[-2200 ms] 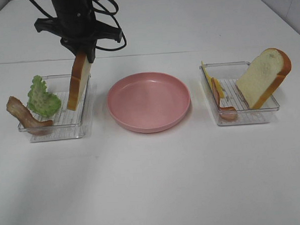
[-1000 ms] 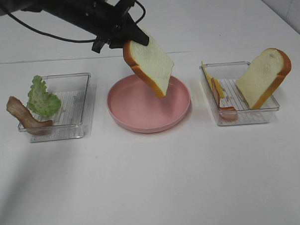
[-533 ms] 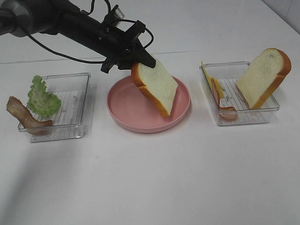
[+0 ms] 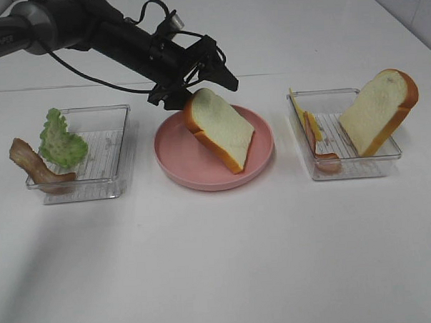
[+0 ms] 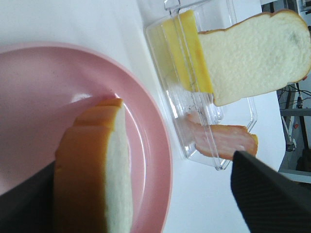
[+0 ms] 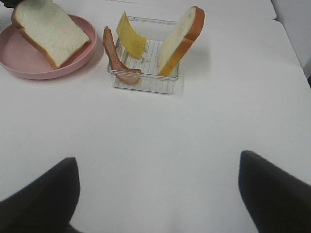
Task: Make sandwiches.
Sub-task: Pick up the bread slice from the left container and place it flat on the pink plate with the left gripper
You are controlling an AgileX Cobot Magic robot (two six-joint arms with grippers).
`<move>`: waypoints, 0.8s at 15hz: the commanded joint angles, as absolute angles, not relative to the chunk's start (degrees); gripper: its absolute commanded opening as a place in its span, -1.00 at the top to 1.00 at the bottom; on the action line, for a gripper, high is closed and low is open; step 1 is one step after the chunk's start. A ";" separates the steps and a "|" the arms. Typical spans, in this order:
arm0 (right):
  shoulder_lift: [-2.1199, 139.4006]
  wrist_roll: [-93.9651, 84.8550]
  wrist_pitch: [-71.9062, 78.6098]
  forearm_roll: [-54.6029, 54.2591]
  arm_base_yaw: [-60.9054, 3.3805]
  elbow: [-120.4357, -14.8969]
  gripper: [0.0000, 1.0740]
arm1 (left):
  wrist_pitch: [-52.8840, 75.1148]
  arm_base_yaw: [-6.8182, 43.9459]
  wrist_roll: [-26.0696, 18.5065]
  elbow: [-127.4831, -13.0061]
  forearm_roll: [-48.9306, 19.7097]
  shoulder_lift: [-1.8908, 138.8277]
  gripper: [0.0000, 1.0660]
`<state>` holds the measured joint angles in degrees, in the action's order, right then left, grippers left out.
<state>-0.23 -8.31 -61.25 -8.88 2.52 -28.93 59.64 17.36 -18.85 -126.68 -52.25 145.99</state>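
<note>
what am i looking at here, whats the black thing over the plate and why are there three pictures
This is a robot with two arms, making a toy sandwich. One picture comes from a camera mounted high over the white table. The other two come from a camera on each arm's wrist. The black thing is the left arm. Its left fingers stand open on either side of a bread slice that leans tilted on the pink plate, so nothing looks gripped. The right fingers are open too and hold nothing. The left tray has lettuce and a bacon strip. The right tray has a second bread slice, cheese and a second bacon strip.
</note>
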 commanded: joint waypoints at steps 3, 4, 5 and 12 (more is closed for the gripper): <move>-1.43 -8.88 -60.96 -9.00 2.75 -28.82 -0.47 | 60.73 18.45 -17.30 -130.69 -49.90 145.65 -0.62; -1.43 -8.88 -60.96 -9.00 2.75 -28.82 -0.47 | 61.31 19.02 -15.41 -131.89 -46.35 145.65 -0.62; -1.43 -8.88 -60.96 -9.00 2.75 -28.82 -0.47 | 61.36 19.31 -14.32 -132.35 -44.35 145.65 -0.62; -1.43 -8.88 -60.96 -9.00 2.75 -28.82 -0.47 | 66.18 26.41 0.00 -137.51 -11.80 145.65 -0.62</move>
<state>-0.23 -8.31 -61.25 -8.88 2.52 -28.93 65.83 26.30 0.00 -137.28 -12.09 145.93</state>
